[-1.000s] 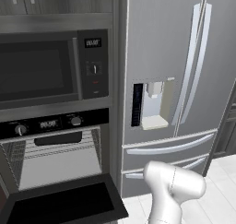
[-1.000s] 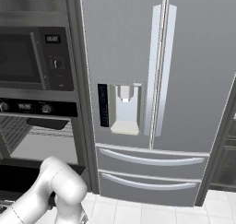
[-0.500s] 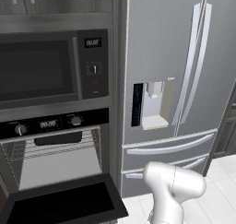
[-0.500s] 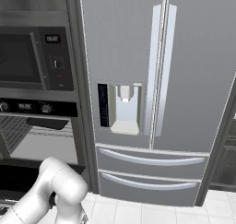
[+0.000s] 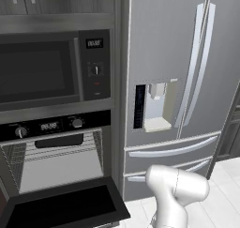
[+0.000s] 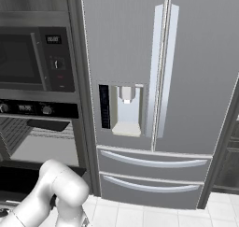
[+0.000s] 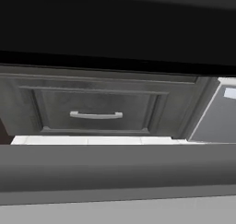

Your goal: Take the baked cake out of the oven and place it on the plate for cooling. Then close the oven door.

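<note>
The oven (image 5: 56, 128) stands with its oven door (image 5: 65, 206) dropped flat, wire racks (image 5: 61, 152) showing inside. High in the cavity lies a dark flat shape (image 5: 58, 140); I cannot tell whether it is the cake. The plate is out of view. My arm bends down low in front of the fridge, elbow (image 5: 177, 185) up, and the hand hangs below the door. The hand view looks along under the black oven door (image 7: 115, 29) at a grey drawer (image 7: 55, 108) with a silver handle (image 7: 96, 114). The open oven door lies close in front of the hand.
A dark-windowed microwave (image 5: 42, 72) sits above the oven. The steel fridge (image 5: 178, 81) with its dispenser (image 5: 157, 110) stands to the right, its lower drawers (image 6: 149, 174) close behind my arm. White tiled floor (image 6: 154, 216) lies below.
</note>
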